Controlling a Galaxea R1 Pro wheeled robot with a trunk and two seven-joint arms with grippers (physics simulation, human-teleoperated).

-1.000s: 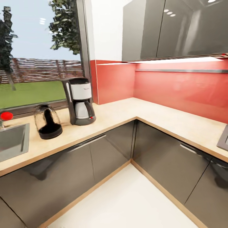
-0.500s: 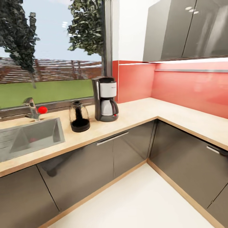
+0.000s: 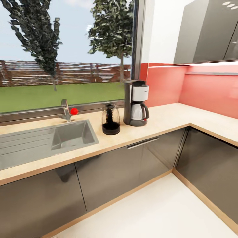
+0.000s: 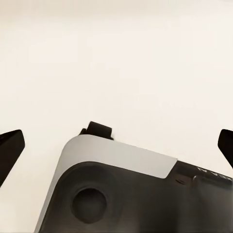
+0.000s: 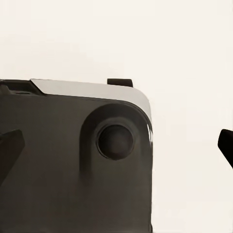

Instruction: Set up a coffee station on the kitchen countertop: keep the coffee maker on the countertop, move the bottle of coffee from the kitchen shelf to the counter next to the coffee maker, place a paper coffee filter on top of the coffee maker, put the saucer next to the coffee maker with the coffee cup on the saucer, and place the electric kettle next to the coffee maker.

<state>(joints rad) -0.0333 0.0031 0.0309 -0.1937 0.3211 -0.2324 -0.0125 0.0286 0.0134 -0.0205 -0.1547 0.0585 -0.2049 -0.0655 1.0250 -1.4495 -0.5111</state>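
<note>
The coffee maker (image 3: 135,102) stands on the kitchen countertop (image 3: 165,119) near the window corner, its carafe facing right. Just left of it, a small gap apart, sits the electric kettle (image 3: 111,119), clear glass on a black base. My left gripper (image 4: 118,147) is open, its dark fingertips (image 4: 9,150) wide apart with nothing between them, over my own base and the pale floor. My right gripper (image 5: 118,145) is open the same way, fingertips (image 5: 225,144) at the picture's edges. The bottle of coffee, kitchen shelf, paper coffee filter, saucer and coffee cup are out of view.
A steel sink (image 3: 88,133) with a drainboard is set into the worktop left of the kettle, a faucet (image 3: 65,110) with a red knob behind it. Glossy grey cabinet fronts (image 3: 115,165) run below, turning a corner at right. Pale floor (image 3: 148,211) lies in front.
The head camera has swung left and drawn back: coffee maker and kettle now sit further right and smaller, and the sink has come into view. Neither object has moved on the counter.
</note>
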